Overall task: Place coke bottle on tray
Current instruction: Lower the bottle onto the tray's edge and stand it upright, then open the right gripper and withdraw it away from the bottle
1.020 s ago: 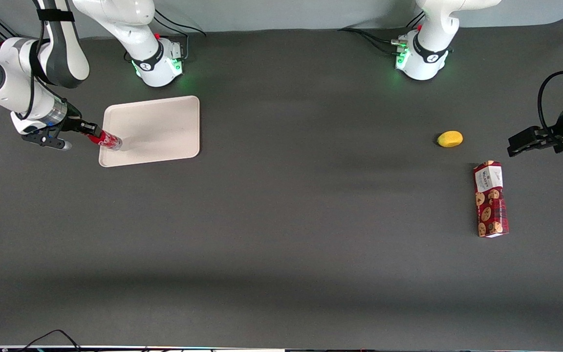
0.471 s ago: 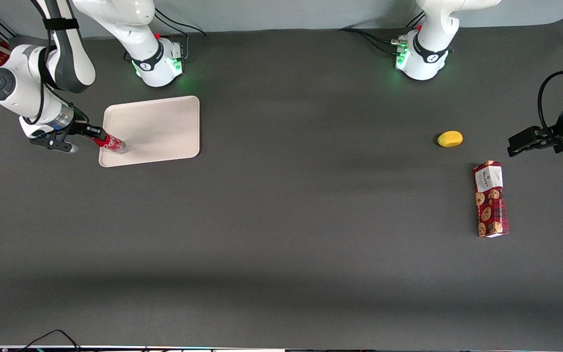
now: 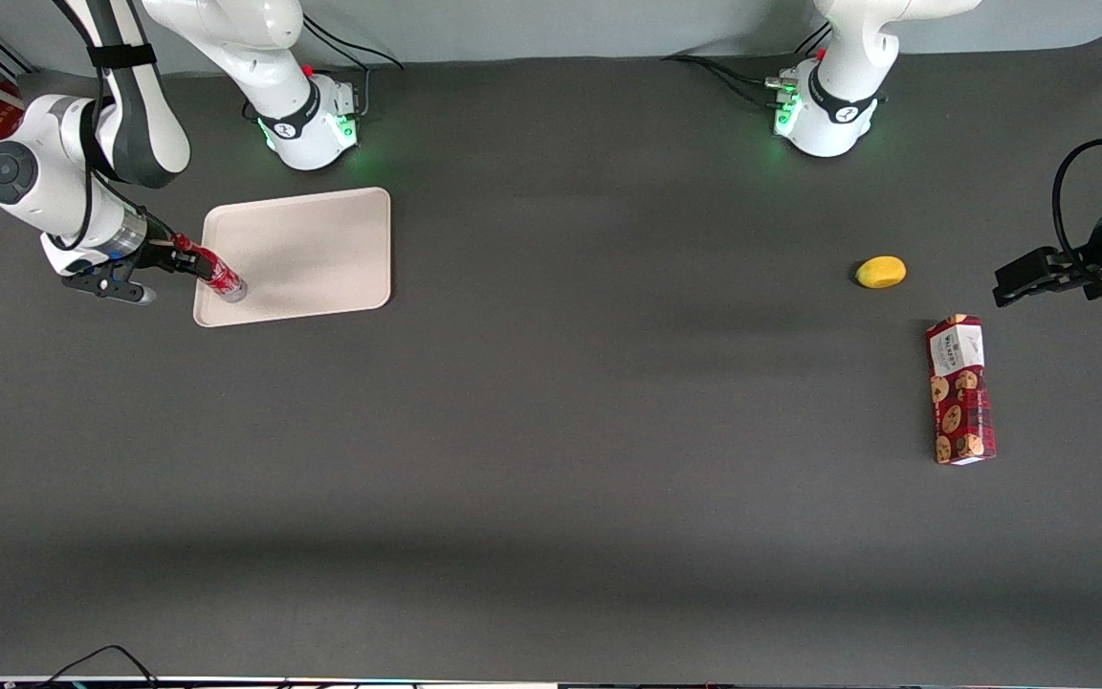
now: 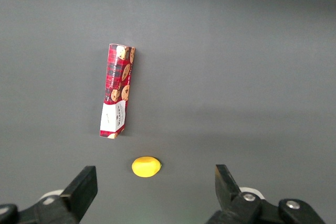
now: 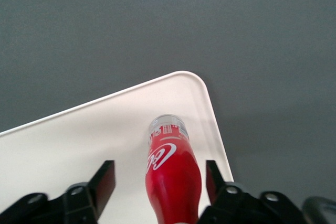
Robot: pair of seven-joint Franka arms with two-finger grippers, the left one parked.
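The coke bottle (image 3: 216, 275), slim and red with white script and a silvery base, stands on the beige tray (image 3: 321, 244), at the tray's corner nearest the front camera on the working arm's end. My right gripper (image 3: 171, 258) is at the bottle's upper part, just off the tray's edge. In the right wrist view the coke bottle (image 5: 172, 179) sits between the spread fingers (image 5: 105, 179) with a gap on each side. The gripper (image 5: 159, 172) is open, and the tray (image 5: 79, 135) lies under the bottle.
A yellow fruit (image 3: 880, 272) and a red cookie box (image 3: 960, 390) lie toward the parked arm's end of the table; the left wrist view shows the fruit (image 4: 145, 166) and the box (image 4: 117, 90) too. Two arm bases (image 3: 307, 120) stand along the table's edge farthest from the front camera.
The gripper lowered the tilted bottle a little at the tray's corner, the bottle came more upright, and the fingers opened off it.
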